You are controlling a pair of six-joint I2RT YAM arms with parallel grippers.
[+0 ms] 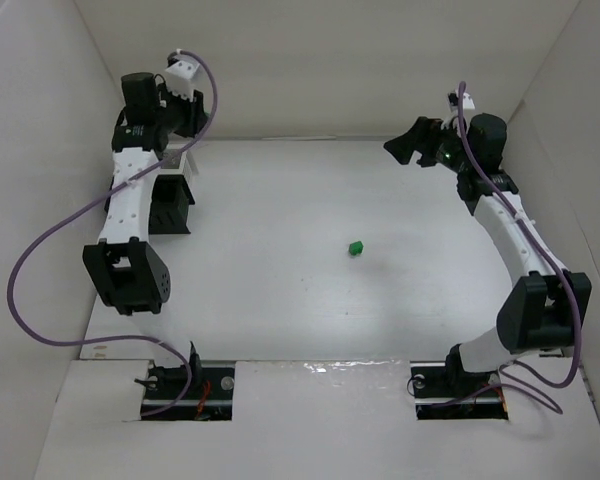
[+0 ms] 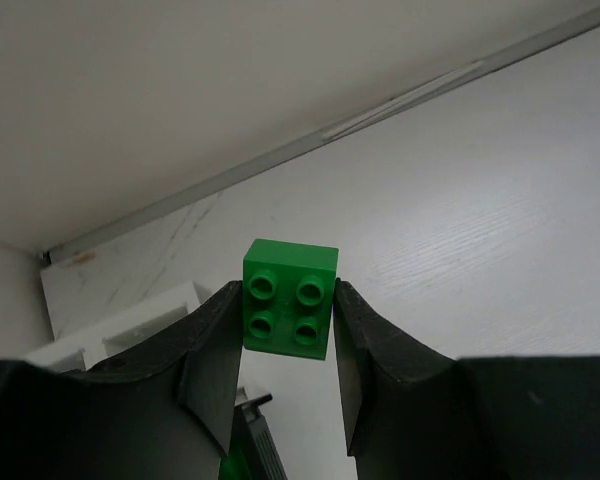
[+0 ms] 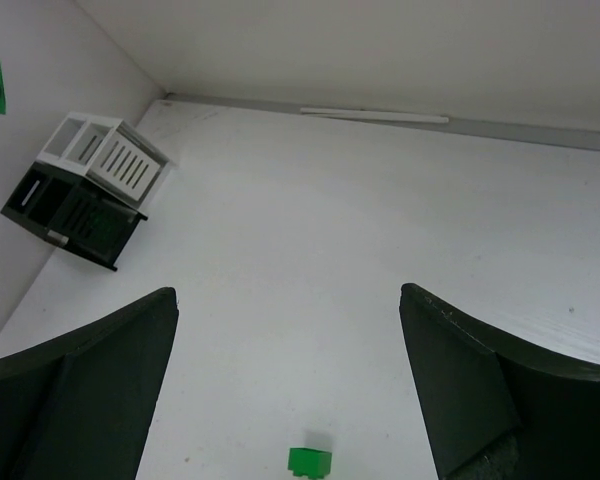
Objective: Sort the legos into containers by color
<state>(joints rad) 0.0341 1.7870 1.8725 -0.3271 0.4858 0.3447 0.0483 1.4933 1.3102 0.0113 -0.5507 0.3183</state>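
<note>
We see the white table (image 1: 280, 310) filling the top view, with the black-and-white slatted plastic rack (image 1: 170, 205) at its left edge. Our left gripper (image 2: 287, 292) pinches a small green studded plastic brick (image 2: 290, 298). Our right gripper (image 3: 287, 295) gapes wide, empty. A second green brick (image 1: 356, 247) lies mid-frame on the table.

The fingers (image 3: 80, 400) stand wide apart, a green lego (image 3: 310, 461) on the table (image 3: 330, 250) between them, the rack (image 3: 85, 190) well apart.
</note>
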